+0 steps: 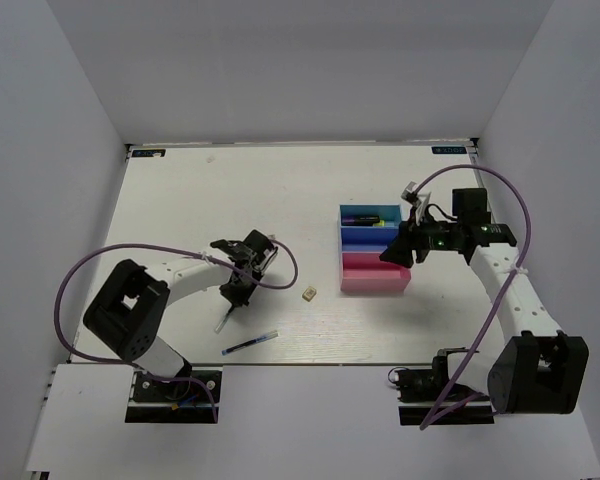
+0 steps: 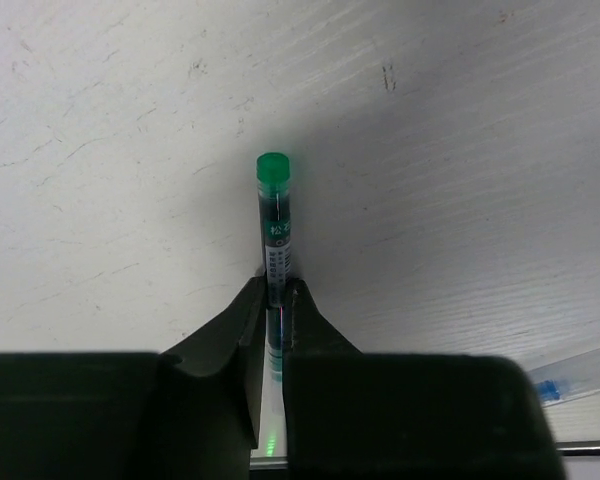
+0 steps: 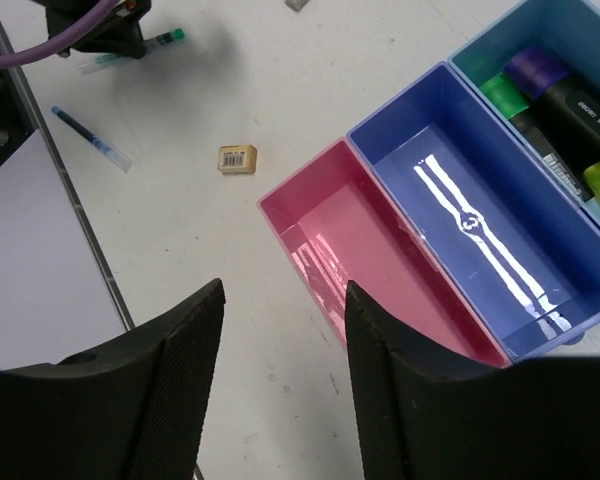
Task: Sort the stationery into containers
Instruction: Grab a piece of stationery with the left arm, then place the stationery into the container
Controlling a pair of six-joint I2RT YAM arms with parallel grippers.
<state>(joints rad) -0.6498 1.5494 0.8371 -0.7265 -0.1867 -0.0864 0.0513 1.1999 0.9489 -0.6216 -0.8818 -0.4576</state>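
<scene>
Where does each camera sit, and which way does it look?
Top external: above and behind the robot, looking down on the table; left arm and right arm show.
Left wrist: on the left arm, looking along the left tool at a green-capped pen between its fingers.
Right wrist: on the right arm, looking down past the open right tool into the trays.
Top and right wrist share the tan eraser.
</scene>
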